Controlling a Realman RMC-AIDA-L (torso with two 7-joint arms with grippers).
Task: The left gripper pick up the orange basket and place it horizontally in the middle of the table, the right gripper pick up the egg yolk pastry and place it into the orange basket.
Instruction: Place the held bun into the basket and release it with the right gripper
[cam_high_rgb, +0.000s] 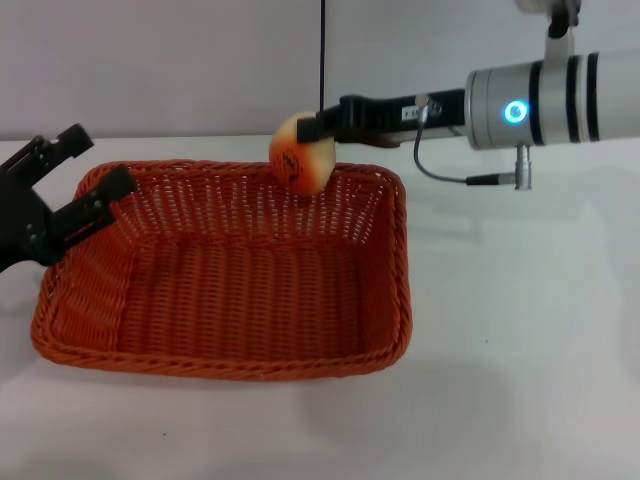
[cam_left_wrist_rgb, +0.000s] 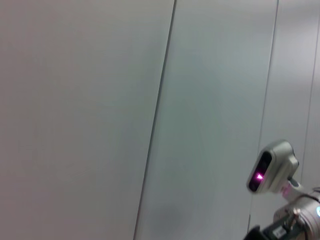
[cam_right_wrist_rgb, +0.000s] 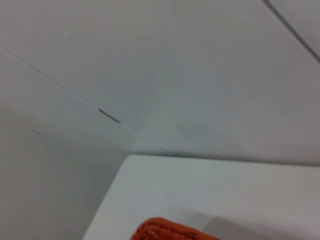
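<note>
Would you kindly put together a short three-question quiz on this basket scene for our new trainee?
1. True or false: the egg yolk pastry already lies on the floor of the orange basket.
2. Which pincer holds the pastry? A) left pincer B) right pincer C) neither
3. Fill in: the left pincer is open at the basket's ____ rim.

Key:
1. False; the right pincer holds it in the air above the basket's far side.
2. B
3. Left; whether a finger touches the rim cannot be told. The basket stands on the table.
</note>
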